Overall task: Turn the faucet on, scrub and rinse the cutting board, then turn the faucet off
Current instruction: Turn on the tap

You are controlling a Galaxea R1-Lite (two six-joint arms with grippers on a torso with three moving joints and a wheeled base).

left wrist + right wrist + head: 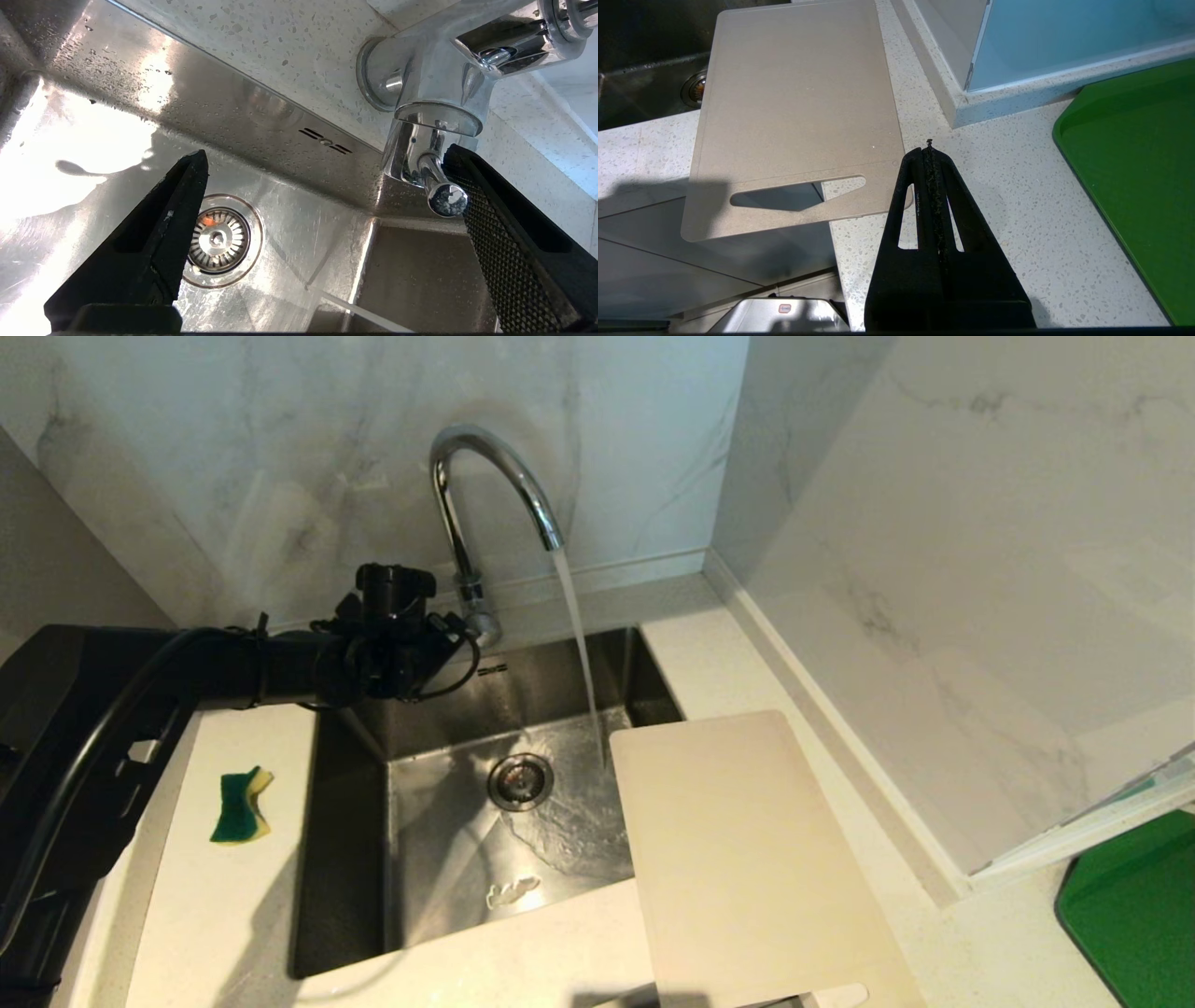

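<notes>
Water is running from the faucet [485, 495], top centre of the head view, falling in a thin stream into the steel sink [439, 821] just beside the drain [520, 781]. The cutting board [747, 859] is lying at lower centre-right, its far left corner hanging over the sink, its slotted near end jutting past the front edge and the part between resting on the pale tabletop [803, 644]. At left, a green-and-yellow sponge [241, 805] is sitting on the tabletop near the sink's rim, and a green board [1134, 905] is showing in the lower right corner. The left tool [457, 627] is reaching in from the left edge to the faucet's base, partly hiding it. The left wrist view is showing what the head view cannot: the left tool's jaws are standing wide, one finger [504, 242] just beside the small lever [441, 186], the other over the drain. The right tool [930, 154], seen only in its own wrist view, is hanging pressed shut above the tabletop beside the board's slotted end, holding nothing.
</notes>
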